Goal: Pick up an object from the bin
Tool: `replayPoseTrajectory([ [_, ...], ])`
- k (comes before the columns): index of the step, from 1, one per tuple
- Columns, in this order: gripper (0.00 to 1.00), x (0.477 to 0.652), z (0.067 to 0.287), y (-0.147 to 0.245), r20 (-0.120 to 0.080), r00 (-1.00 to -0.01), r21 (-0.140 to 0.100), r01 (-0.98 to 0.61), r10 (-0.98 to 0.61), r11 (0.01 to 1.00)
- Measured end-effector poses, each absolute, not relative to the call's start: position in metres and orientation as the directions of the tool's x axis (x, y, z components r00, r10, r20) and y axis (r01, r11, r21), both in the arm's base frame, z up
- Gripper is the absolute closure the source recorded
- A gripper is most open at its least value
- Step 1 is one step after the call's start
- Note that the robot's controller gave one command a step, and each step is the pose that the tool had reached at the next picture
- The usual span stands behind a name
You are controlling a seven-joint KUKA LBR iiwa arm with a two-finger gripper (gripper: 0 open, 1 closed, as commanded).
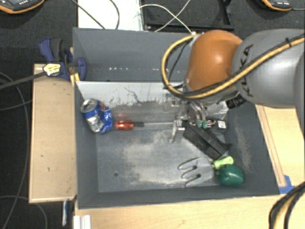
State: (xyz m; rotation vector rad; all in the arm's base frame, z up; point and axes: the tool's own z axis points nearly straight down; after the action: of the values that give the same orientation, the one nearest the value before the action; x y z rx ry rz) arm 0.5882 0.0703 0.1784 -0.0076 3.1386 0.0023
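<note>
1. Over the bin's middle, seen from the camera view above: the gripper (177, 129) hangs low under the arm's orange cover (212, 56). It sits right at the bare metal end of a red-handled screwdriver (125, 125), which lies flat across the floor of the grey bin (143, 66) with its handle toward the view's left
2. Open or closed? Cannot tell from up here, because the wrist and its cables crowd the spot, and nothing can be made out clamped in it
3. Neighbours now: a flat black bar (206, 141) lies slanted just beside the gripper, toward the view's lower right. Past it, near the front right corner, there's a hand fork (209, 168) with a green handle and metal tines. Well apart, by the left wall, sits a crushed blue can (97, 116)
4. My call: the screwdriver is the thing nearest to hand, and nothing is lifted yet, so the pick looks barely begun
5. Watch that shaft! It is thin and round on a smooth metal floor, so it could roll or squirt out as the gripper closes
6. Taken at its far tip, the heavier handle may droop and lever the screwdriver loose on the way up
7. The black bar is close enough to get caught in the close, which would spoil the hold
</note>
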Motion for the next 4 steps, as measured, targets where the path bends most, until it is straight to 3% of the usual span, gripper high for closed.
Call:
replayPoseTrajectory([
  [1, 0.0, 0.589, 0.068, 0.159, 0.009, -0.999, 0.003, -0.032, -0.032, 0.999],
  [2, 0.0, 0.587, 0.125, 0.145, -0.007, -1.0, 0.003, -0.001, -0.001, 1.0],
  [3, 0.0, 0.592, 0.1, 0.189, 0.006, -0.988, 0.005, 0.153, 0.153, 0.988],
  [4, 0.0, 0.589, 0.07, 0.204, -0.007, -0.996, 0.004, 0.084, 0.084, 0.997],
])
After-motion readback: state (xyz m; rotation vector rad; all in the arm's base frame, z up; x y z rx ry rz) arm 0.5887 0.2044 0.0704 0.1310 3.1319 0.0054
